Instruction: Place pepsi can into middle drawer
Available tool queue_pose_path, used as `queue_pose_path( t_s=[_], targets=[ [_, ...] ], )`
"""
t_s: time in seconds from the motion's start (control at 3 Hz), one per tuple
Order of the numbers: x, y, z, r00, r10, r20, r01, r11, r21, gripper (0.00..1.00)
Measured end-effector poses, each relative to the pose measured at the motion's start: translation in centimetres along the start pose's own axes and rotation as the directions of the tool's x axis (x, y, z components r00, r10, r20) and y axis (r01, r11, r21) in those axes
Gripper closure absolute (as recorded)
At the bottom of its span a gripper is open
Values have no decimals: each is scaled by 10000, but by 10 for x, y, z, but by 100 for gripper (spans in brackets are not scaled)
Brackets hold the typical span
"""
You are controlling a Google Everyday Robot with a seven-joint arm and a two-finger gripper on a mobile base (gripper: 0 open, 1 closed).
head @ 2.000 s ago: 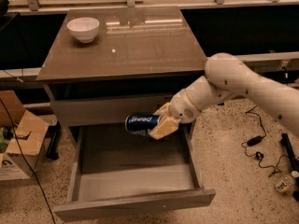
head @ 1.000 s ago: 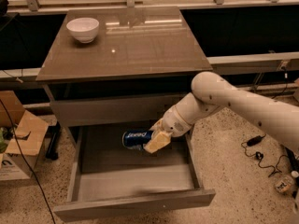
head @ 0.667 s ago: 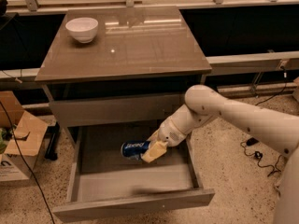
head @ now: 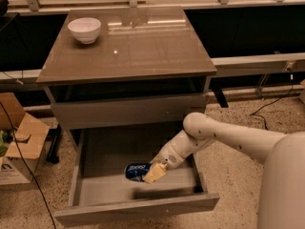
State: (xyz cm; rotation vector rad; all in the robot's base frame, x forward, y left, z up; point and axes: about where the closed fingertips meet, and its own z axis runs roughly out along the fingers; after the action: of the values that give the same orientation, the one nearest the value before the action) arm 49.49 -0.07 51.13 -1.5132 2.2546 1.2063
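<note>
Cabinet [head: 128,51] with a glossy grey-brown top, seen from in front and above. We see the middle drawer [head: 138,209] pulled well out toward us, its long tray open from above, which gives the arm room to reach in. The white robot arm [head: 228,135] comes in from the right and slants down over the drawer's right wall. Its gripper [head: 153,172] sits low inside the tray, jaws closed on the right end of the pepsi can [head: 137,171]. The can lies on its side, lettering up, on or just above the drawer floor near the middle; we cannot tell whether it touches. We judge it is held this low and level so that it can be let go without rolling far. The drawer front above [head: 124,111] is shut. A white bowl [head: 84,29] sits at the back left of the top, well apart from the work.
</note>
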Motion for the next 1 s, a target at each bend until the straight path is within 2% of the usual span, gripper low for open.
queue_pose_path(
  t_s=[0.33, 0.67, 1.0],
  targets=[
    [23, -22, 31, 9984, 559, 14, -559, 9984, -122, 89],
    [43, -45, 50, 9945, 1047, -78, -1048, 9945, -69, 82],
    [59, -60, 60, 9877, 1529, -333, -1518, 9878, 340, 63]
  ],
)
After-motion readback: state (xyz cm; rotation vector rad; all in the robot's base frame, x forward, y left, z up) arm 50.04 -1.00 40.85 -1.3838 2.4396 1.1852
